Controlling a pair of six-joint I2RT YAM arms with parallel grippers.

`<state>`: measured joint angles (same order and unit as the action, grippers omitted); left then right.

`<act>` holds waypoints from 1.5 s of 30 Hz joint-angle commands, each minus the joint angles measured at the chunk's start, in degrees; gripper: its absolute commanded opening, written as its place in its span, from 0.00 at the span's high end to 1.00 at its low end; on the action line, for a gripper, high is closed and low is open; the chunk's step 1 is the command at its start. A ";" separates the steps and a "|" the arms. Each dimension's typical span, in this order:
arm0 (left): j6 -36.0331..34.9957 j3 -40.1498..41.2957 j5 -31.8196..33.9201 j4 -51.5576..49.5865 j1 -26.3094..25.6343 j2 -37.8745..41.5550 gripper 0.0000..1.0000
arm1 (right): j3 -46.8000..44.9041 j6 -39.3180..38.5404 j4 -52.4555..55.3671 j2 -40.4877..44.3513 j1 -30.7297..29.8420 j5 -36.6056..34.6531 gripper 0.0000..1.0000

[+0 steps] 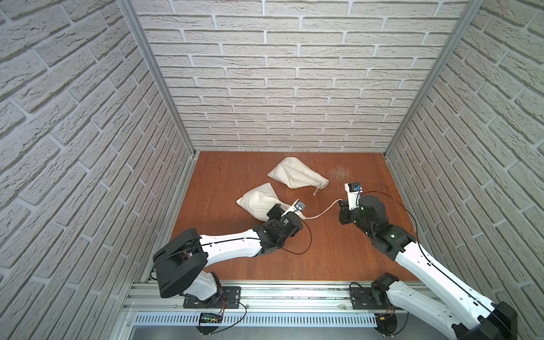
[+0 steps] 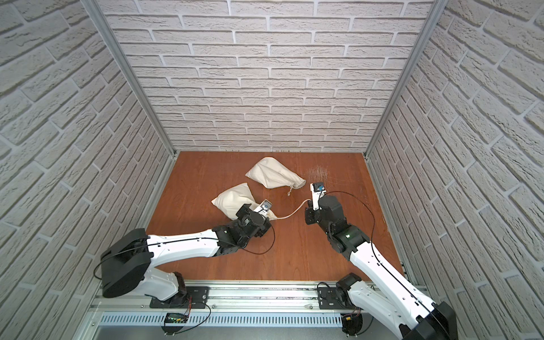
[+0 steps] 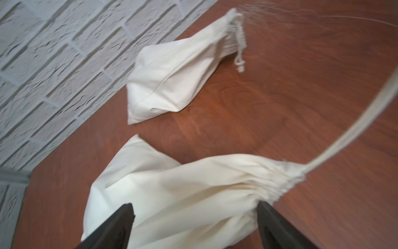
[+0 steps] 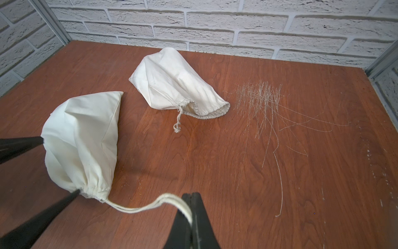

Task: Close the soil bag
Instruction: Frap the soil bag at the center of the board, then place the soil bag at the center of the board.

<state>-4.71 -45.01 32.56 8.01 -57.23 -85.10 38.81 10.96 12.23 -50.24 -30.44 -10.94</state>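
Cinch looks done: right pincer [image 4: 190, 197] clenched on drawstring [image 4: 137, 208], soil bag [image 4: 81, 138] with gathered neck near it. Left pincer [image 3: 193, 224] released, jaws either side of bag. Next, probably: close left pincer on bag, then drop drawstring.

Scratched wooden table [image 1: 323, 259], cinched cream bag [image 1: 256, 203], second bag [image 1: 294, 175] lying beyond it

You're looking at near bag [image 4: 79, 138]: cream cloth, matt, creased; far bag [image 4: 172, 82]: same cloth; cord [image 4: 165, 196]: twisted off-white string. Your table [image 4: 215, 172]: reddish wood grain, slight sheen, scratched pale in one patch. Your walls [image 1: 294, 88]: rough matt white brick relief. Your arms [image 1: 232, 244]: glossy white shells, matt black joints; frame [image 1: 265, 294]: bare metal.
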 commanded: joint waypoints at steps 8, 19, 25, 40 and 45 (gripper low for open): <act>-18.66 -11.55 -19.16 -2.12 0.06 -9.82 0.13 | 0.77 -0.49 1.99 3.74 -0.24 -1.99 0.97; -8.08 -5.90 -8.63 -4.88 7.94 -7.67 0.82 | 1.04 -1.61 5.17 6.53 0.39 -10.93 0.97; 18.15 -6.28 13.38 -21.78 15.73 -9.83 0.87 | 0.11 -0.40 4.61 6.76 2.55 -10.01 0.97; 47.52 4.29 9.09 -29.48 34.51 -0.49 0.82 | -0.86 2.34 -9.05 -16.37 -4.02 1.31 0.97; 44.77 5.08 6.80 -26.77 39.13 2.41 0.80 | 0.76 1.12 -14.87 -26.40 -8.24 5.98 0.97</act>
<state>36.53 -43.05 16.19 -4.99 -27.51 -83.09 39.42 11.07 -7.66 -77.12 -41.23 6.76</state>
